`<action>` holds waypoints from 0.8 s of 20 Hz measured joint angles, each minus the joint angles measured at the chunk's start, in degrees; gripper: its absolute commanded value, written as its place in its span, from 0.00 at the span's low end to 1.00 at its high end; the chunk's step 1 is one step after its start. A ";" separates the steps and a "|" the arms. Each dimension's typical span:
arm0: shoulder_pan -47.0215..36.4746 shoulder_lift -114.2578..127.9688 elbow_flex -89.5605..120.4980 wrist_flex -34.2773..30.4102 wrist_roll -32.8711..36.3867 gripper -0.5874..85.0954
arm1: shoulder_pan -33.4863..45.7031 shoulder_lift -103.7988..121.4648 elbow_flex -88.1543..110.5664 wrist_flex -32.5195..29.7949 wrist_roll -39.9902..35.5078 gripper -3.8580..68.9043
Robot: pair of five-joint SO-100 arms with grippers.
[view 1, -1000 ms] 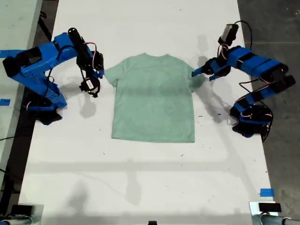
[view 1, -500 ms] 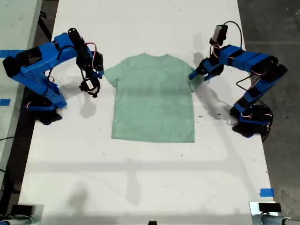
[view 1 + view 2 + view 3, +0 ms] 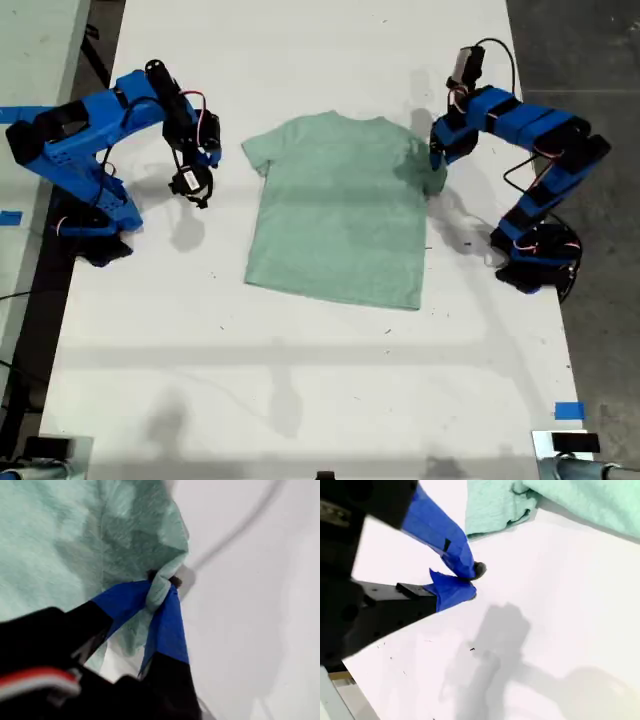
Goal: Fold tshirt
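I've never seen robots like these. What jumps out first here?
A mint-green tshirt lies spread mid-table. At the exterior view's right, my first end effector pinches its sleeve, bunching the cloth. My second end effector hangs shut and empty at the exterior view's left, just off the other sleeve.

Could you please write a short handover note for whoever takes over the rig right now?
My first gripper is shut on the tshirt sleeve at the exterior view's right. My second gripper is shut on nothing, hanging above the table beside the other sleeve. The tshirt lies flat mid-table, slightly skewed. No fold made yet; every fold is left.
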 measured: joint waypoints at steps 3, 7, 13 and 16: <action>0.00 0.00 0.18 0.00 0.00 0.01 | -3.78 2.55 -8.44 6.24 1.76 0.02; 0.00 0.00 0.18 0.00 0.00 0.01 | -9.23 2.55 -19.51 9.40 6.06 0.02; 0.00 0.00 0.18 0.00 0.00 0.01 | -19.16 -9.67 -37.27 6.24 13.54 0.02; 0.00 0.79 0.18 1.41 0.00 0.01 | -22.76 -20.04 -44.91 2.11 15.38 0.02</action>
